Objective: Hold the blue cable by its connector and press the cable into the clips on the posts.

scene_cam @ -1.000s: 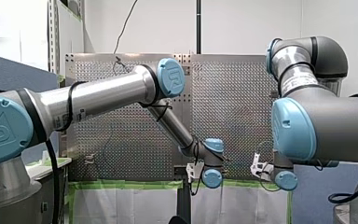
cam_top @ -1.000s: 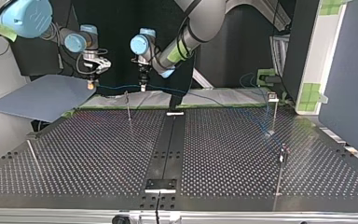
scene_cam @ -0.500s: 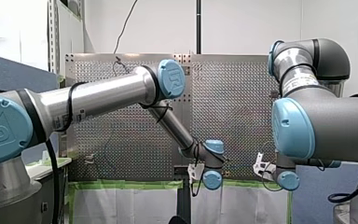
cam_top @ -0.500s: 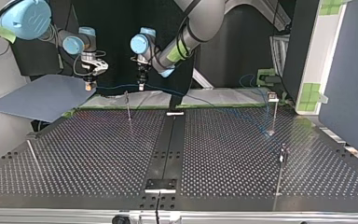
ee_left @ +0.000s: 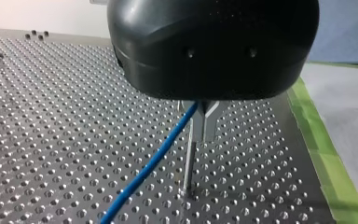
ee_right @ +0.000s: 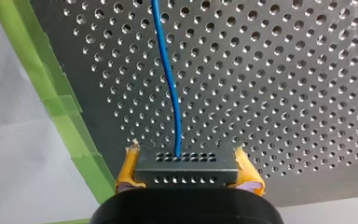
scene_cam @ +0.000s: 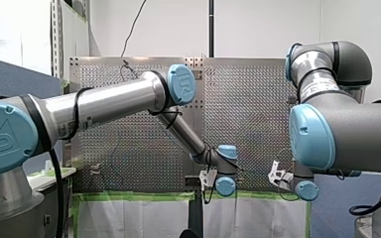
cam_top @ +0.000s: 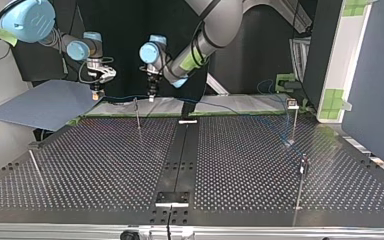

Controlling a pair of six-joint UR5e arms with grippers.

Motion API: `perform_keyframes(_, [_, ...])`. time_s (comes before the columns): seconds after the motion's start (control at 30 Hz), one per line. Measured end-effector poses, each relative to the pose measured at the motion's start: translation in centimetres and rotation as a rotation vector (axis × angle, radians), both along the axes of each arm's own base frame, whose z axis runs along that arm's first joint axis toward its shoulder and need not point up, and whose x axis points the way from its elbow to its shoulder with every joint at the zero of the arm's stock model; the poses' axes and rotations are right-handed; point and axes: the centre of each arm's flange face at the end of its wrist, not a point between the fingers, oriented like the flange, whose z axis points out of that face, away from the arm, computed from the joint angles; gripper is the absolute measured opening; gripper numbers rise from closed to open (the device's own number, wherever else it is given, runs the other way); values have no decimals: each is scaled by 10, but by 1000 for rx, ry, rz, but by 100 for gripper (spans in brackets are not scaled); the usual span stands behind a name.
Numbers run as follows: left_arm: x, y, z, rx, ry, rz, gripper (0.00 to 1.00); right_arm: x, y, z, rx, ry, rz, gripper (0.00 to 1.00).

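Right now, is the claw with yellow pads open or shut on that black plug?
Shut on it: my right gripper presses its yellow pads against both ends of the black plug, where the blue cable comes out.

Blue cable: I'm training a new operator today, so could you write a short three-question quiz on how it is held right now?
1. True or false: my right pincer clamps the black connector between yellow pads.
2. In the top view, the blue cable from my right pincer to my left pincer: A) hangs in a deep loop; B) spans the air nearly straight; C) is tied in a knot.
3. Fill in: in the left wrist view, the upright thing beside the cable, under my left pincer, is a thin metal ____.
Key: 1 true; 2 B; 3 post.
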Motion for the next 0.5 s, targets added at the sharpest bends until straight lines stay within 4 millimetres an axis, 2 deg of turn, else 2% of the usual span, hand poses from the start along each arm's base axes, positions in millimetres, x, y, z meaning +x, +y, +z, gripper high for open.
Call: perform_keyframes(0.5, [22, 11, 1, 2, 0, -22, 0, 2, -8, 3, -18, -4, 4, 0])
